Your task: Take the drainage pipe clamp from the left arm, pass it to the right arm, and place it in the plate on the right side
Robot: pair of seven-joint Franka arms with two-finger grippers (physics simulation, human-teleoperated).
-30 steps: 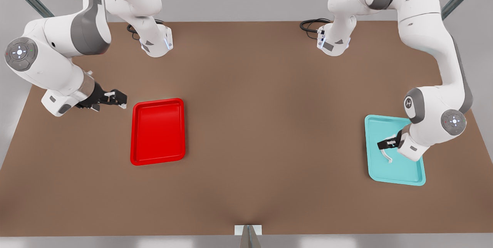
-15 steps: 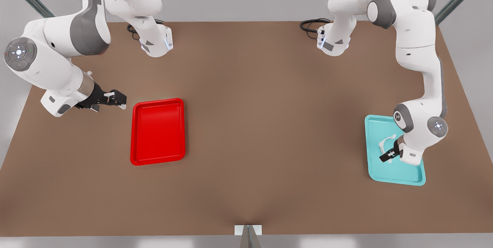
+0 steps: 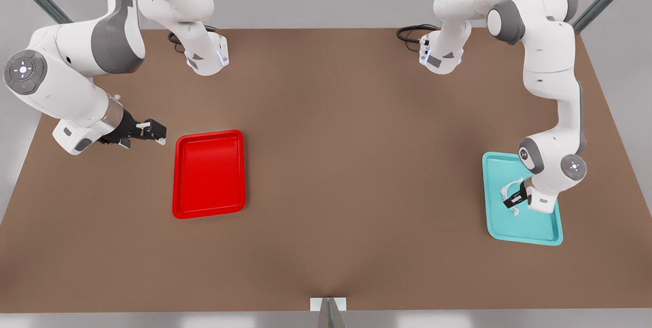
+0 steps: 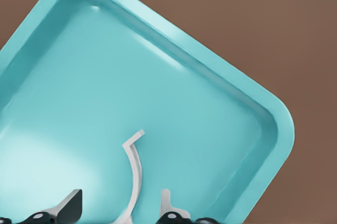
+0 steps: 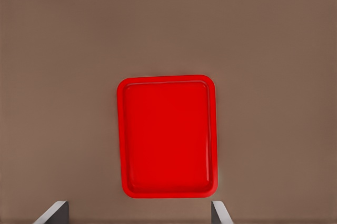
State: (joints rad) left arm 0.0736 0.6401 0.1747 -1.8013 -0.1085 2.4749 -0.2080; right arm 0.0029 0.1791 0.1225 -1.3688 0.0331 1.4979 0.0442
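The drainage pipe clamp [image 3: 506, 190], a thin white arc, lies on the floor of a teal tray [image 3: 530, 228] at the front view's right. My left gripper [image 3: 512, 200] is low over it and open. In the left wrist view the clamp [image 4: 136, 169] runs between the two spread fingertips [image 4: 71, 203] without touching either. The plate [image 3: 209, 174], a bright red tray, rests on the table at the front view's left. My right gripper [image 3: 153, 132] hovers open beside the plate's far corner, nothing between its fingers. It looks down on the plate [image 5: 167, 137].
The brown table [image 3: 356, 165] stretches wide between the two trays. Both arm bases [image 3: 206, 58] stand at the table's far edge with cables. A small white bracket [image 3: 328, 305] sits at the middle of the near edge.
The left arm has folded lower and its gripper has shifted over the teal tray to straddle the clamp. The right gripper has barely moved.
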